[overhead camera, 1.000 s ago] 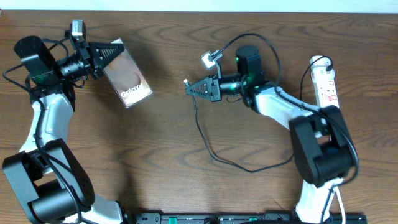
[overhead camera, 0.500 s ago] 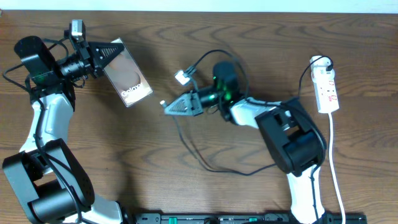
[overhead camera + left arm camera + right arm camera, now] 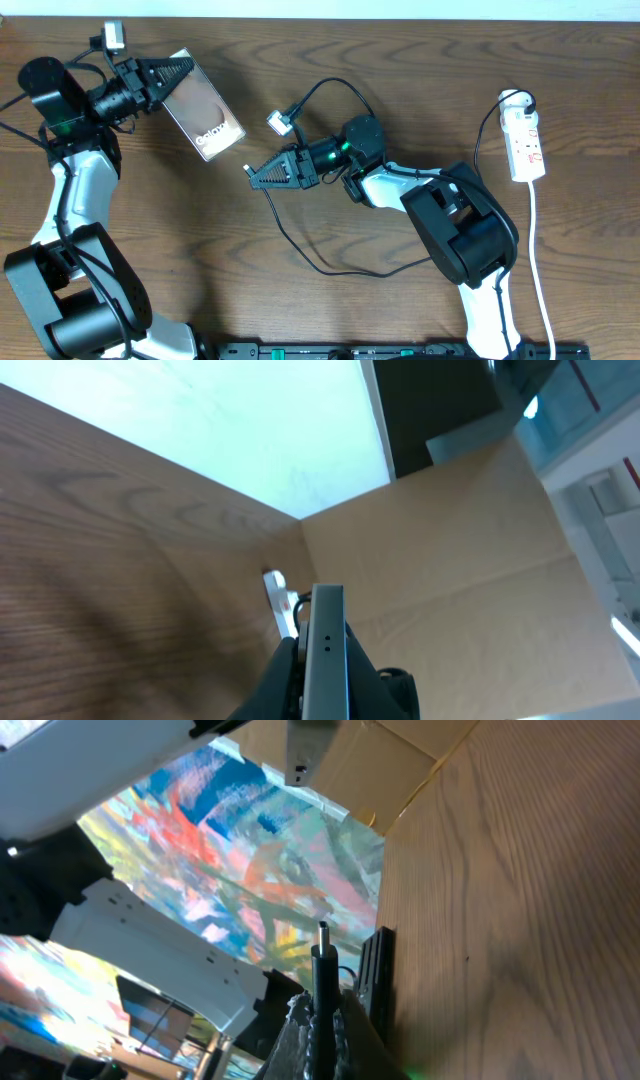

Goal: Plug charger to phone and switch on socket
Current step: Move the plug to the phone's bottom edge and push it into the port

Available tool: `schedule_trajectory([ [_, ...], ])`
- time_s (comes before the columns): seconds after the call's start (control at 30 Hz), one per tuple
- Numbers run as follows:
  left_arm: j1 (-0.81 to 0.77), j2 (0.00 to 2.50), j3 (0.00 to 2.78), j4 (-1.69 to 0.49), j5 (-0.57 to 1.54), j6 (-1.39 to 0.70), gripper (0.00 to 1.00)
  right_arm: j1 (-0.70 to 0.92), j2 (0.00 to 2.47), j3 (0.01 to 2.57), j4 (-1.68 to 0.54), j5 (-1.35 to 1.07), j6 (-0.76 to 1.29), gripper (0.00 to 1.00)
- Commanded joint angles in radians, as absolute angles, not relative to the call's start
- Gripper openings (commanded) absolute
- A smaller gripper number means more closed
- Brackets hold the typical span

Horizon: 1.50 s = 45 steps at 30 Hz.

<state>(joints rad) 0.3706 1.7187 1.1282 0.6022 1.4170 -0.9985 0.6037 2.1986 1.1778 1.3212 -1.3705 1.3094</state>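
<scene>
In the upper left of the overhead frame, the left claw (image 3: 180, 68) is clamped on one end of the phone (image 3: 212, 122). At centre, the right claw (image 3: 256, 177) pinches the charger (image 3: 321, 960), its plug tip aimed at the phone but apart from it. The socket (image 3: 524, 140) lies on the bench (image 3: 230, 250) at far right
</scene>
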Motion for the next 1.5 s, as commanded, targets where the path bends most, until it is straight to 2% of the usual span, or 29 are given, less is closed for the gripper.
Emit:
schedule_trajectory([
  [0.0, 0.363, 1.697, 1.150, 0.612, 1.378, -1.052, 0.07, 0.610, 2.192, 1.182, 1.331, -1.316, 1.376, 0.01],
  [0.3, 0.301, 1.697, 1.150, 0.619, 1.317, -1.052, 0.08, 0.609, 2.192, 1.182, 1.475, -1.258, 1.470, 0.01],
  [0.97, 0.299, 1.697, 1.150, 0.631, 1.431, -1.021, 0.07, 0.596, 2.192, 1.182, 1.493, -1.256, 1.442, 0.01],
  [1.47, 0.284, 1.697, 1.150, 0.631, 1.432, -1.021, 0.07, 0.595, 2.192, 1.182, 1.493, -1.221, 1.430, 0.01],
])
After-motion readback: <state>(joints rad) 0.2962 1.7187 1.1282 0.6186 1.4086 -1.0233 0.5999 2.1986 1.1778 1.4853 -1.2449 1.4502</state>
